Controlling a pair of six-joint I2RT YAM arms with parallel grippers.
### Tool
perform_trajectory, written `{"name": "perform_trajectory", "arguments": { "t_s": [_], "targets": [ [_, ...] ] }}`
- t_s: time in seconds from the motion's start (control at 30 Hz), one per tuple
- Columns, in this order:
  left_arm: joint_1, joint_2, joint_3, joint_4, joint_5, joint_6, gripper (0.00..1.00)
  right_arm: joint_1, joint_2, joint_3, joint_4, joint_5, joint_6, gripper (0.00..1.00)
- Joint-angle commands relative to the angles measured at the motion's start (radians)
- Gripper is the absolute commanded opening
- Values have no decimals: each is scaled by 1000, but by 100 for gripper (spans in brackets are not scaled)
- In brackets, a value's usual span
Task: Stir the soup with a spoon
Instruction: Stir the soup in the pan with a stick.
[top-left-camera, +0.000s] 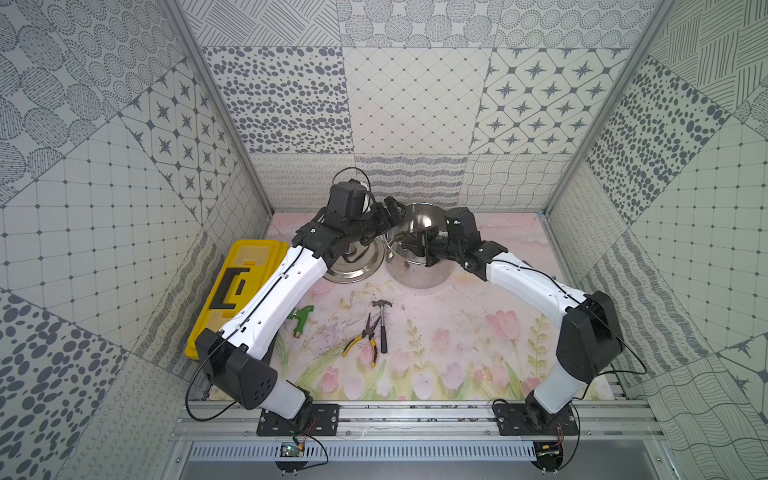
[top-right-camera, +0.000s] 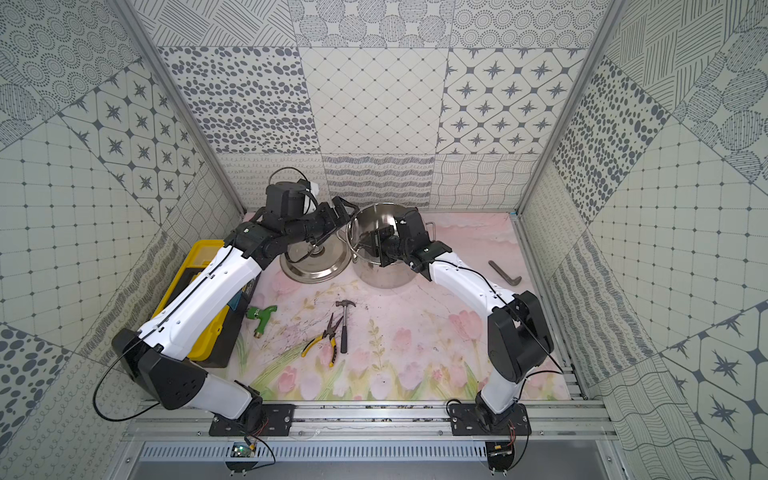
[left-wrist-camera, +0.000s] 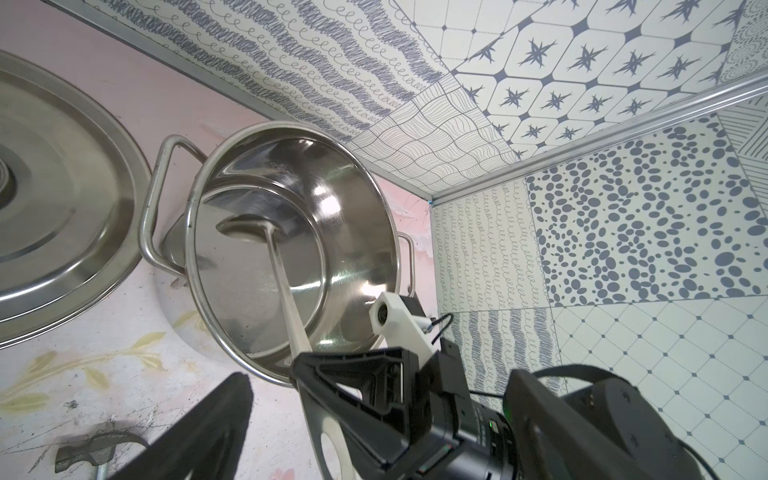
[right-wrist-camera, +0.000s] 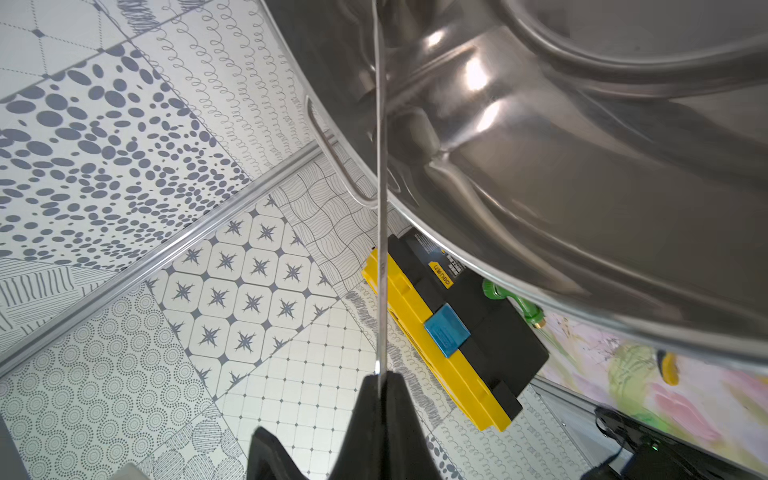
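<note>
Overhead, ladle (left-wrist-camera: 277, 266) indistinct inside shiny stockpot (top-left-camera: 419, 275).

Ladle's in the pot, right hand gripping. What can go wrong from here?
1. Right hand pinches only the ladle's thin handle; it may twist or slip mid-stir.
2. Its bowl sits near the pot wall; a sweep could shove the pot into the lid beside it.
3. Open left hand hovers at the rim, close enough to clash.
</note>
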Motion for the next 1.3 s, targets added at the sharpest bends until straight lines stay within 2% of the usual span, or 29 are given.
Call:
{"name": "perform_trajectory", "arguments": {
  "t_s": [0.0,0.1,0.23,0.43,0.6,0.93,1.13,1.27],
  "targets": [
    [1,-23,-14,44,8,15,100,-13,52,95,55,9,1,0],
    [2,-34,-24,44,6,14,100,-39,90,137,41,5,-10,0],
    [2,-49,-37,45,1,14,99,-97,79,110,30,-3,-33,0],
    [3,-46,-46,44,14,11,100,-197,-15,-37,29,-23,-59,0],
    [1,-38,-46,44,18,11,100,-208,-123,-160,21,-43,-69,0],
    [1,-23,-40,82,25,3,99,-98,-280,-257,-33,-18,-32,0],
    [2,-33,-47,82,15,-2,99,21,-254,-250,36,33,57,0],
    [2,-44,-58,82,7,-6,99,51,-190,-183,56,39,58,0]
  ]
}}
